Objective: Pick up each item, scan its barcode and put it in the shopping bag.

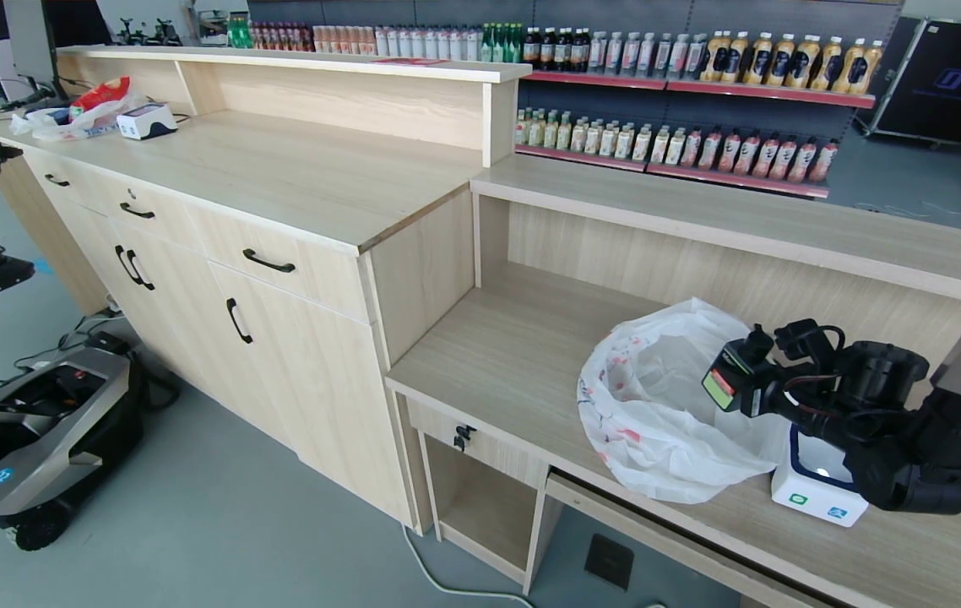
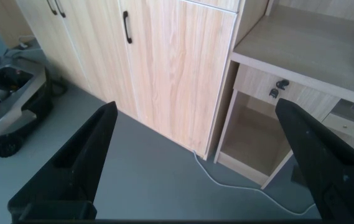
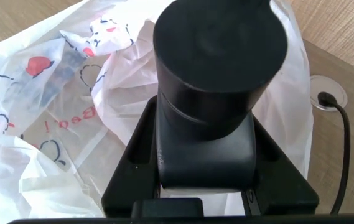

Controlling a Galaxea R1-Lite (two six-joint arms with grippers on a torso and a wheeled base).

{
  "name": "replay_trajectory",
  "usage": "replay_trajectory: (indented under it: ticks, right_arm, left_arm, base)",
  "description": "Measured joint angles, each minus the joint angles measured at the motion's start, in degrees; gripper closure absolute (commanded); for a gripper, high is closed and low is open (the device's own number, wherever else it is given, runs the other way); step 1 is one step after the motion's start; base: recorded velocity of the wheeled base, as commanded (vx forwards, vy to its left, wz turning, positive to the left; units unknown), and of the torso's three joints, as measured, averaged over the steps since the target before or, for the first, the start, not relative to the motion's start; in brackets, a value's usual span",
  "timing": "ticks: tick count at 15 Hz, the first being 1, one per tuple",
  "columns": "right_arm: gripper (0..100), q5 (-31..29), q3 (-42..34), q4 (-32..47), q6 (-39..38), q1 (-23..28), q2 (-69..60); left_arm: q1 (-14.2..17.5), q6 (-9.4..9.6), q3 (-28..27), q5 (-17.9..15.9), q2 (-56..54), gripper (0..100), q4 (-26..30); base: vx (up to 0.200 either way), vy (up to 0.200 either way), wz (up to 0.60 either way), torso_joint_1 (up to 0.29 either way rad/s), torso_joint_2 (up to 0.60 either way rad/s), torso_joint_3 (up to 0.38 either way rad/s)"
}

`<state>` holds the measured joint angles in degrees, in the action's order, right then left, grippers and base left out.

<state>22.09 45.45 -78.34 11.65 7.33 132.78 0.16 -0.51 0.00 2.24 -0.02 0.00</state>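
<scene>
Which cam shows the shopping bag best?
Head view: the whole shopping bag lies open on the lower counter. Right wrist view has it close, but a dark item blocks the middle. Left wrist view catches just a sliver.

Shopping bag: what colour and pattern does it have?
Shopping bag: translucent white with red printed marks, clearest in the right wrist view.

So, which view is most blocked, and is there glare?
Right wrist view: a black cylinder close to the lens hides much of the shopping bag. Left wrist view: the left end effector has open fingers covering both sides. Head view: no strong glare.
</scene>
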Motion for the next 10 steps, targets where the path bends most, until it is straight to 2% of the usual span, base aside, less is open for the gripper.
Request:
replay_trajectory:
  ticks: [10]
  right_arm:
    - [100, 0.0, 3.2, -1.0, 0.1, 0.2, 3.3]
  left_arm:
    - [0.0, 0.00, 0.0, 0.0, 0.0, 0, 0.0]
  base:
    - [0.000, 0.000, 0.00, 0.000, 0.00, 0.000]
